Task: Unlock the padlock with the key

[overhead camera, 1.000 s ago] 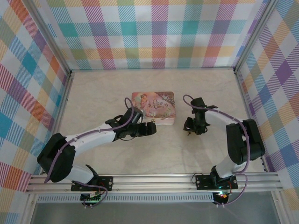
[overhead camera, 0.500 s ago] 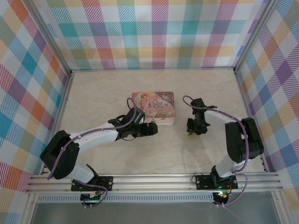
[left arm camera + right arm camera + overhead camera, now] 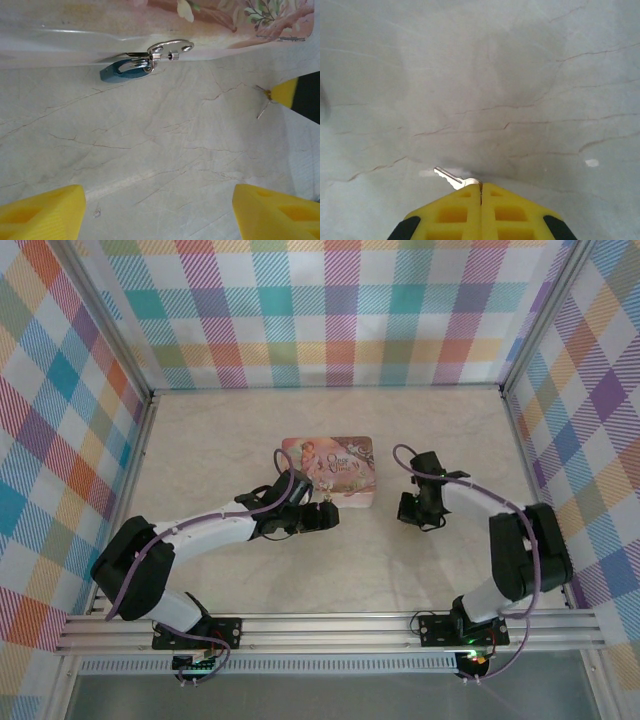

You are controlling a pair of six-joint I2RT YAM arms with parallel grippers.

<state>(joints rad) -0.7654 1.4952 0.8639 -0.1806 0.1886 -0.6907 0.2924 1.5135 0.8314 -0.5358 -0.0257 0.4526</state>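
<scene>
Both jaws of the right gripper are clamped on the key, its blade jutting ahead-left, free for insertion. The left gripper stands spread. Just ahead of it, the padlock hangs from the tin by its hasp, probably awaiting a steadying grip.

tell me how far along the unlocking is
Done: the right gripper is shut on the key, its blade poking out in front. In hand: getting that key over to the padlock. Left: it hangs on the hasp of the tin with no key in it, the open left gripper facing it; inserting and turning remain.
</scene>
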